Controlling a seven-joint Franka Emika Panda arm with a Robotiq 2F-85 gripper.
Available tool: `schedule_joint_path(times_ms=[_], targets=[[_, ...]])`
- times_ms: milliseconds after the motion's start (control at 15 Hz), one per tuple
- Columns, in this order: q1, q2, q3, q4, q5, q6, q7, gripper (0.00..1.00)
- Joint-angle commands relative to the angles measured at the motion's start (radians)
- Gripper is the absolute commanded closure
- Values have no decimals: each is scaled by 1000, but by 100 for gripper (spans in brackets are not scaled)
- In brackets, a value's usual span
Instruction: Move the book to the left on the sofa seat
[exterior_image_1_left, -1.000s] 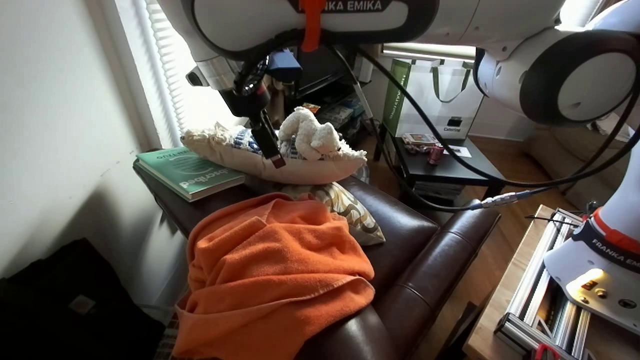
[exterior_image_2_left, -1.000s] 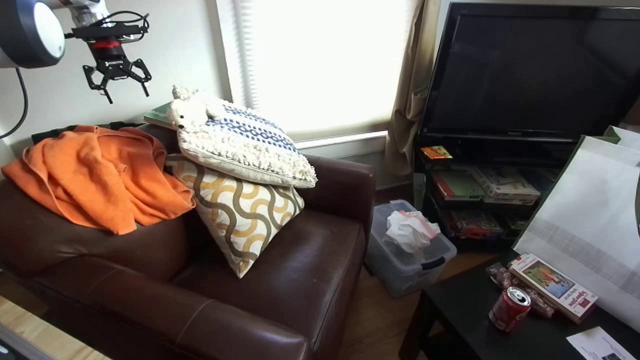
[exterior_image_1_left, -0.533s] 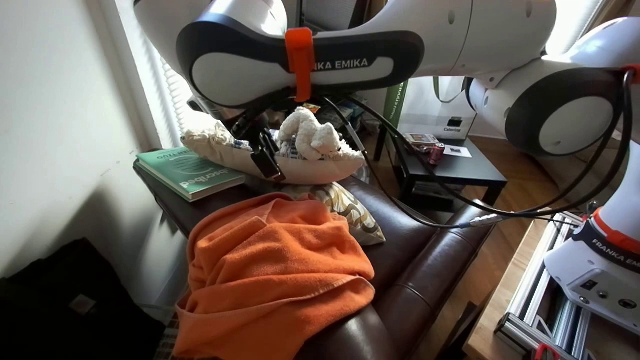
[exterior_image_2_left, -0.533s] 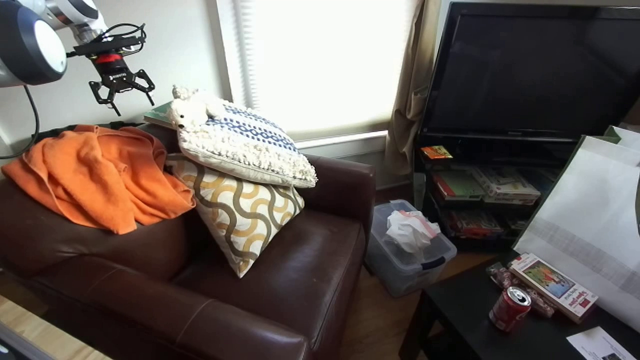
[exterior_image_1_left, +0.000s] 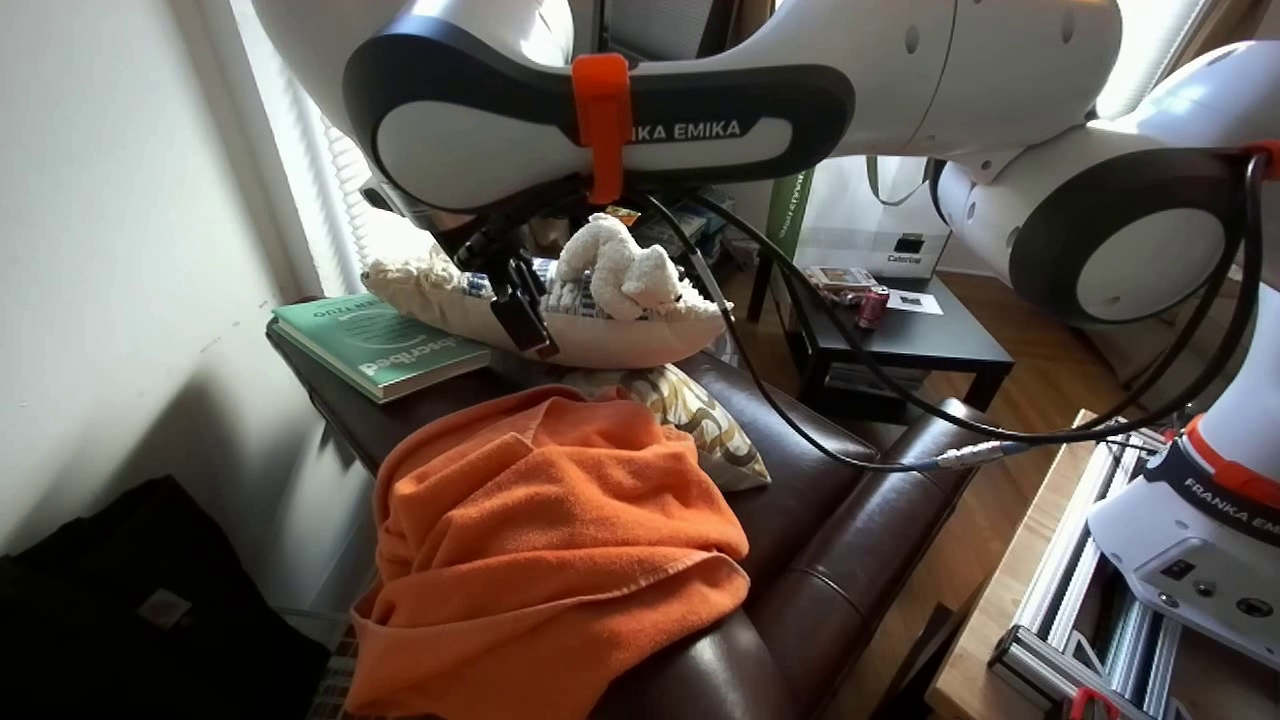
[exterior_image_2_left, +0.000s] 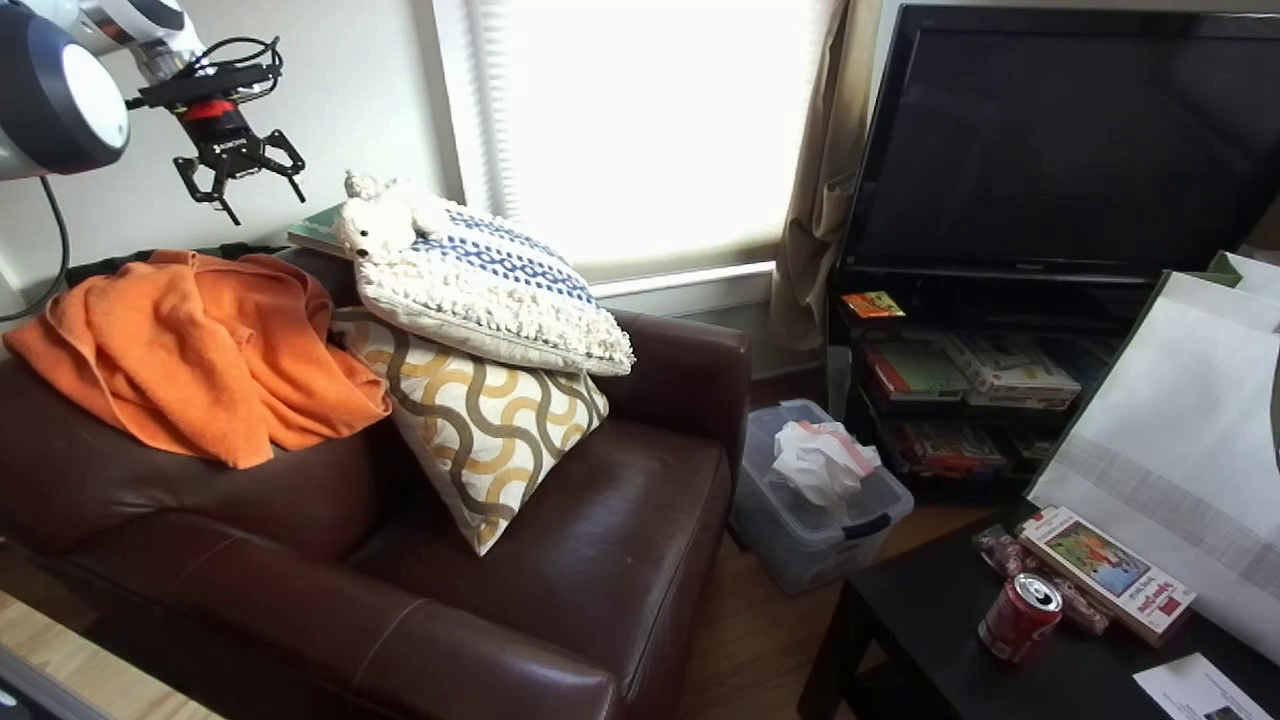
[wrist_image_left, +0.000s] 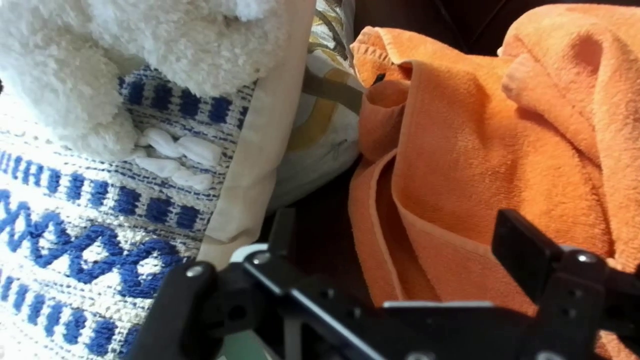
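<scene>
The green book (exterior_image_1_left: 380, 345) lies flat on top of the dark leather sofa's back, beside the wall and the cream pillow. In an exterior view only its corner (exterior_image_2_left: 318, 228) shows past the pillow; a green sliver (wrist_image_left: 244, 346) shows at the bottom of the wrist view. The brown sofa seat (exterior_image_2_left: 600, 520) is below and in front, partly covered by pillows. My gripper (exterior_image_2_left: 269, 211) is open and empty, in the air above the sofa back. In the wrist view its fingers (wrist_image_left: 400, 230) stand wide apart over the orange blanket and a dark gap. It is apart from the book.
The orange blanket (exterior_image_1_left: 560, 500) drapes over the sofa back beside the book. A cream and blue pillow (exterior_image_2_left: 500, 280) with a white plush toy (exterior_image_1_left: 620, 270) leans above a patterned pillow (exterior_image_2_left: 480, 420). The wall (exterior_image_1_left: 120, 250) borders the book. A black table (exterior_image_1_left: 900, 335) stands beyond.
The arm and gripper have come down toward the sofa back, then barely moved in the last half second. The book, pillows and blanket have not moved.
</scene>
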Motion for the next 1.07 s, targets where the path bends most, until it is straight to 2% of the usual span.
schedule_joint_path(times_ms=[0,133,333,467,667,1000], targets=[[12,-11,-27,-29,-7,31,22,0],[32,-3,-61,-28,-44,62,28,0],[55,6,-110,-25,-77,99,125,0],[52,9,-94,-16,-46,148,154,0],[51,15,-74,-12,-44,336,62,0],[34,14,-67,-44,-51,555,-169,0]])
